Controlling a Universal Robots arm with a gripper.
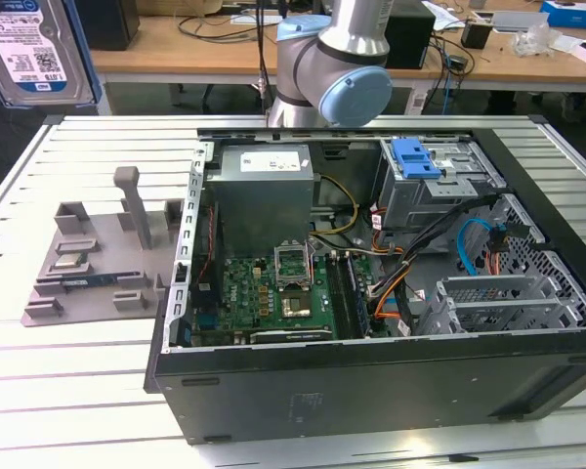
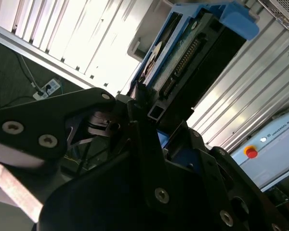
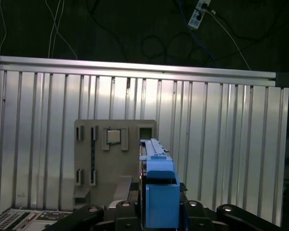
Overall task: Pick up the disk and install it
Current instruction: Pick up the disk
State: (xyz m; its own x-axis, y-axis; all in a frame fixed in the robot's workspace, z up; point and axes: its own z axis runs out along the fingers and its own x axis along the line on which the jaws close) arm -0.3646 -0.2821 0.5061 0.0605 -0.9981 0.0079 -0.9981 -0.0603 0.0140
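My pincer (image 2: 143, 108) is pinched on the disk (image 2: 183, 53). Its black fingers (image 2: 147, 154) press in from both sides, and the load hangs in the air well above the table. I judge this to be the carrying step. It calls for even pressure on the blue bracket (image 3: 160, 185), since smooth plastic may flex or slip, and the row of connector pins (image 2: 182, 65) should be left untouched. The disk is a flat, hard-edged metal slab with a glossy label. Below it lies the matte grey holder tray (image 3: 115, 159), blocky with upright pegs, on the ribbed aluminium table (image 1: 78, 391). Farther off, the black computer case (image 1: 371, 401) lies open, and inside it is a sheet-metal drive cage (image 1: 439, 191) with a blue tab.
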